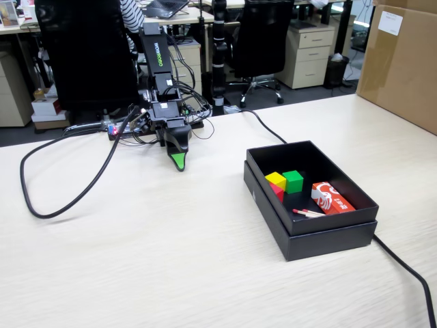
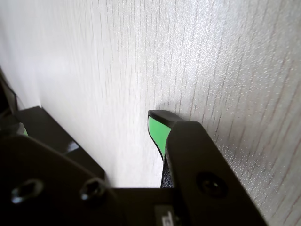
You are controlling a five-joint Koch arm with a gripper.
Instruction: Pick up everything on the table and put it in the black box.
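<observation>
Task looks done: table [image 1: 171, 260] bare of cubes. Black box [image 1: 311, 236] holds all three: yellow cube [image 1: 276, 180], green cube [image 1: 293, 180], red cube [image 1: 278, 192] seemingly tucked under yellow, half hidden. Printed packet [image 1: 331, 198] and red-tipped sticks [image 1: 308, 213] alongside. Gripper [image 1: 179, 164] parked low near base, well apart from box, empty; jaw gap can't be judged.

- We count three cubes: one yellow cube [image 1: 275, 180], one green cube [image 1: 293, 180], one red cube [image 1: 278, 192].
- One black box [image 1: 328, 237].
- One printed packet [image 1: 329, 197].
- Two red-tipped sticks [image 1: 308, 213].
- One brown carton [image 1: 403, 65].
</observation>
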